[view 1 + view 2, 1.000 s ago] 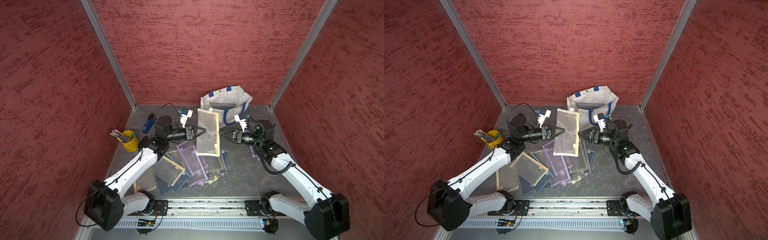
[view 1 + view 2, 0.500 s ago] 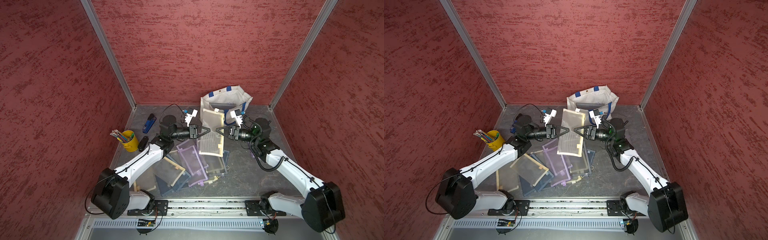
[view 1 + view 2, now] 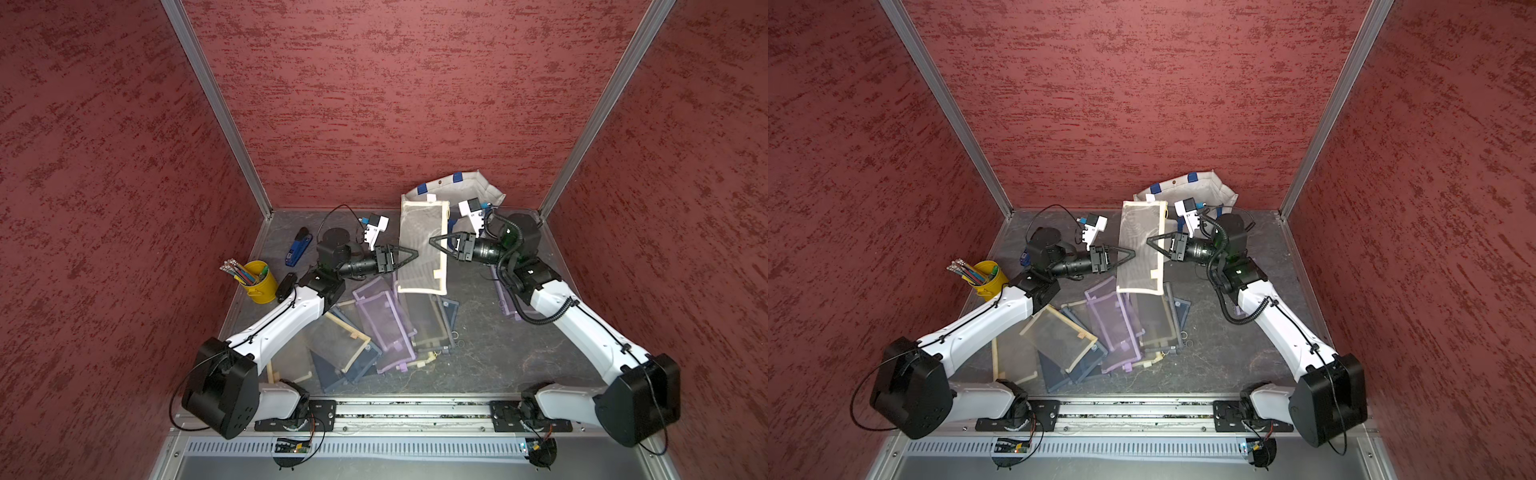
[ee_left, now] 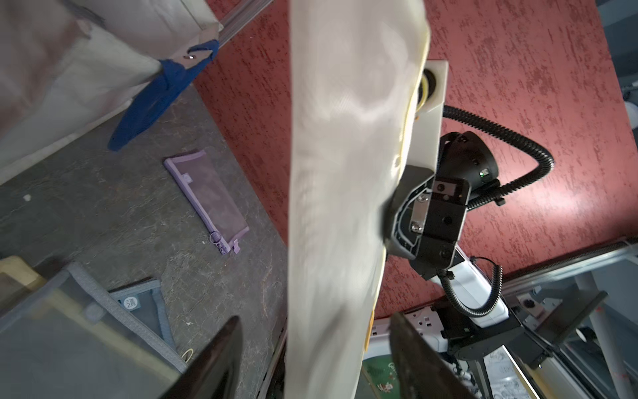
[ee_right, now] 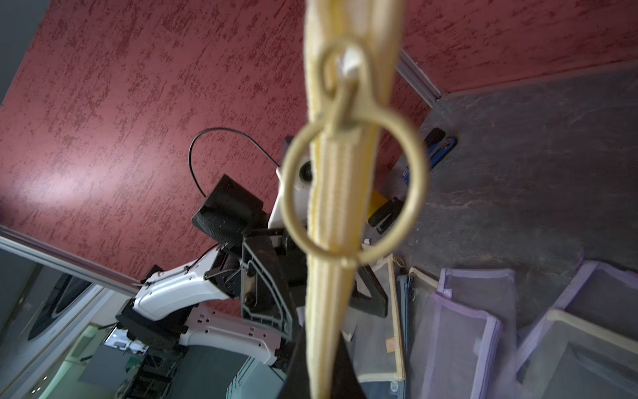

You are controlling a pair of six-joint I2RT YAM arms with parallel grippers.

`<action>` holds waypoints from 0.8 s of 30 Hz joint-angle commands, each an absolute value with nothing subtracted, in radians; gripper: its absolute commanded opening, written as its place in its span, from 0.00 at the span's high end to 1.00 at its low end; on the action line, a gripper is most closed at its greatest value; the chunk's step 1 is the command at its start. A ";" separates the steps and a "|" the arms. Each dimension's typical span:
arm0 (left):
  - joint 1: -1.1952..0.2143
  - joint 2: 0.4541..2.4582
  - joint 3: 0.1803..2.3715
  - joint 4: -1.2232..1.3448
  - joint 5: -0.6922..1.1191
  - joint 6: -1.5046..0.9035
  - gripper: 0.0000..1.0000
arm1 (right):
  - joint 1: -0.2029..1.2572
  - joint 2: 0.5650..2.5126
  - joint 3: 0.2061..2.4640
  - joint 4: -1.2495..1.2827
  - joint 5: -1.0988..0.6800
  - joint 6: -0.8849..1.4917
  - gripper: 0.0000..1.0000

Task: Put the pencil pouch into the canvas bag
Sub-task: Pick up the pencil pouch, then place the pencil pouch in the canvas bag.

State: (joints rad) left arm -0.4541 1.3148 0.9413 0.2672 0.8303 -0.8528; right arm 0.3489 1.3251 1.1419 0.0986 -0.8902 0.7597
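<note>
At the 12 o'clock side of the table, the pencil pouch hangs upright in the air between my two arms, outside the canvas bag, which sits at about 1 o'clock against the back wall. In both top views the pouch's upper end covers part of the bag's near wall, so I cannot tell whether they touch, and most of the bag's opening is hidden from me.

The right gripper comes in from 3 o'clock with its fingers pinched together on the pouch's zip edge. In the right wrist view the pouch runs edge-on and blurred, its brass zip ring fills the middle, and the fingers are mostly cut off at the frame's border.

The left gripper points in from 9 o'clock. The left wrist view shows its fingers spread apart with the pouch passing between them; only their tips are in frame, out of focus.

A heap of mesh pouches lies from the centre toward 7 o'clock, partly under my left arm. One purple pouch at 3 o'clock is largely covered by my right arm in the top views. A yellow pencil bucket stands at 9 o'clock, a blue stapler at 10 o'clock.
</note>
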 commanded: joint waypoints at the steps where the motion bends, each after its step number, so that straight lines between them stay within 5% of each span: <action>1: -0.444 1.251 0.969 0.067 0.662 -0.745 0.00 | 0.325 1.373 1.272 -0.082 -0.733 0.665 1.00; 12: -0.469 1.095 0.956 -0.277 0.379 -0.580 0.01 | 0.270 1.661 1.766 -0.303 -0.137 0.778 1.00; 24: -0.617 1.093 0.904 -0.280 0.291 -0.540 0.01 | 0.271 1.867 1.864 -0.310 0.109 0.969 1.00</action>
State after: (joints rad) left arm -0.5945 1.0878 0.9138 -0.2863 0.3351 -0.5663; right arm 0.2710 1.8629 1.8900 -0.2966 0.0013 0.8928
